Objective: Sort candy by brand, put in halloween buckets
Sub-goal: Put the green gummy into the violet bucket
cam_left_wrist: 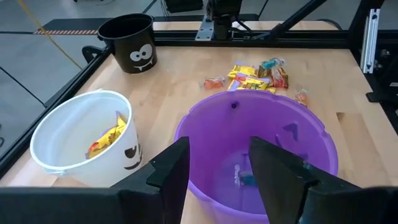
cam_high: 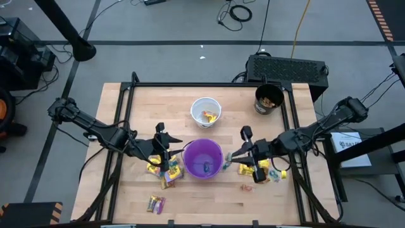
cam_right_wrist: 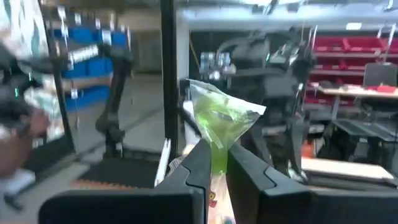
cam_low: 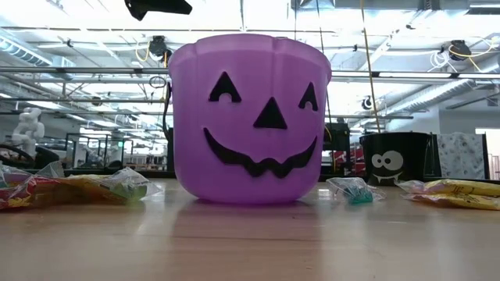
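Note:
The purple bucket [cam_high: 203, 158] stands at the table's middle front with a blue-green candy [cam_left_wrist: 245, 177] inside. My left gripper [cam_left_wrist: 217, 177] hovers open over its left rim, nothing between the fingers. My right gripper [cam_right_wrist: 214, 165] hangs by the bucket's right rim [cam_high: 223, 158], shut on a green candy [cam_right_wrist: 217, 115] in clear wrap. The white bucket [cam_high: 206, 112] behind holds yellow candy. The black bucket [cam_high: 268, 99] stands at the far right. Loose candy lies left [cam_high: 166, 170] and right [cam_high: 262, 170] of the purple bucket. My right gripper pinches the green candy by the lower end of its clear wrapper [cam_right_wrist: 216, 155] between its two fingers. The fingers lie about level and come from the table's right. The candy stands out past the fingertips, lifted clear of the table.
A few more candies [cam_high: 155, 203] lie near the front left edge. A black box with a ridged top [cam_high: 288, 68] sits beyond the table's far right corner. A dark metal frame [cam_high: 209, 85] runs around the tabletop. Bare wood shows along the front.

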